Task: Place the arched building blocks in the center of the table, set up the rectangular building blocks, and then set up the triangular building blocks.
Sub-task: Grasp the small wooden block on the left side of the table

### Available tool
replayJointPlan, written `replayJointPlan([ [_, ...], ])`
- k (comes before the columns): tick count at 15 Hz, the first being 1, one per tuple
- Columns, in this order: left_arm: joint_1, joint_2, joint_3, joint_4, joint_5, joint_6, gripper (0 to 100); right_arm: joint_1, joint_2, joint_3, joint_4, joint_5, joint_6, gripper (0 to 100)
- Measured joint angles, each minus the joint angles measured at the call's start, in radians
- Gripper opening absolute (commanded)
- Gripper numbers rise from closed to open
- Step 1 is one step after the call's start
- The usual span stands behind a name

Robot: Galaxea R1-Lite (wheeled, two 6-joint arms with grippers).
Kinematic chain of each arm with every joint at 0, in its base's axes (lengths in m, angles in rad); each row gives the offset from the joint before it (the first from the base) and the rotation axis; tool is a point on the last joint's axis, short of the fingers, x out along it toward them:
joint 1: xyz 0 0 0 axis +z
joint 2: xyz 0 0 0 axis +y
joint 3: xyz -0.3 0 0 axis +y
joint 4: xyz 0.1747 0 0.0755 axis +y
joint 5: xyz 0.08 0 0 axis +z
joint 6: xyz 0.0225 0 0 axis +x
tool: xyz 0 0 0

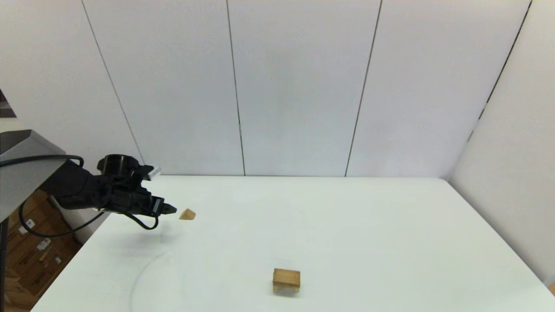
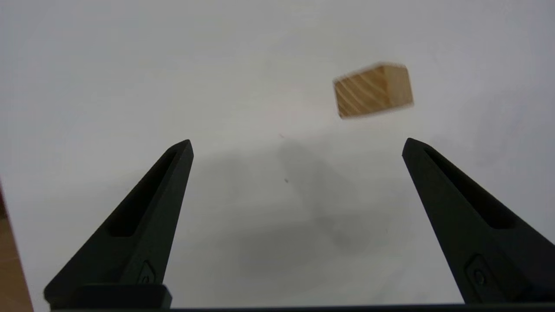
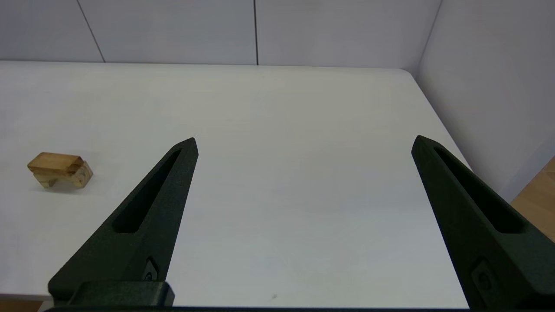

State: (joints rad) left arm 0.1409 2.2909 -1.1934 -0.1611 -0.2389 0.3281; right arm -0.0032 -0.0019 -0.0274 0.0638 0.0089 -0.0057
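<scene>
The triangular block [image 1: 187, 214] [image 2: 373, 90], a small tan wedge, lies on the white table [image 1: 390, 238] at its left side. My left gripper [image 1: 170, 209] [image 2: 297, 143] hovers just left of the wedge, open and empty, with the wedge ahead of its fingertips and off to one side. Near the table's front middle stands the arched block [image 1: 286, 284] [image 3: 80, 175]. The darker rectangular slab [image 3: 54, 161] lies flat on top of it. My right gripper [image 3: 303, 141] shows only in its own wrist view, open and empty, well to the right of that stack.
White wall panels [image 1: 303, 86] rise behind the table and along its right side. Cardboard boxes [image 1: 30, 255] sit on the floor past the table's left edge. A grey housing [image 1: 17, 169] stands at the far left.
</scene>
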Motion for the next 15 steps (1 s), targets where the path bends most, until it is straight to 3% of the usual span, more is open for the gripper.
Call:
replayJointPlan([
  [5,0.000,-0.050,-0.071,0.243,-0.129,0.255,100,0.000,0.000,0.000,0.000,0.000,0.000,100],
  [7,-0.001,-0.055,-0.116,0.264,-0.166,0.333,100,0.000,0.000,0.000,0.000,0.000,0.000,100],
  [10,-0.003,-0.032,-0.157,0.281,-0.170,0.466,100,0.000,0.000,0.000,0.000,0.000,0.000,100],
  [15,-0.001,0.003,-0.244,0.443,-0.170,0.602,100,0.000,0.000,0.000,0.000,0.000,0.000,100],
])
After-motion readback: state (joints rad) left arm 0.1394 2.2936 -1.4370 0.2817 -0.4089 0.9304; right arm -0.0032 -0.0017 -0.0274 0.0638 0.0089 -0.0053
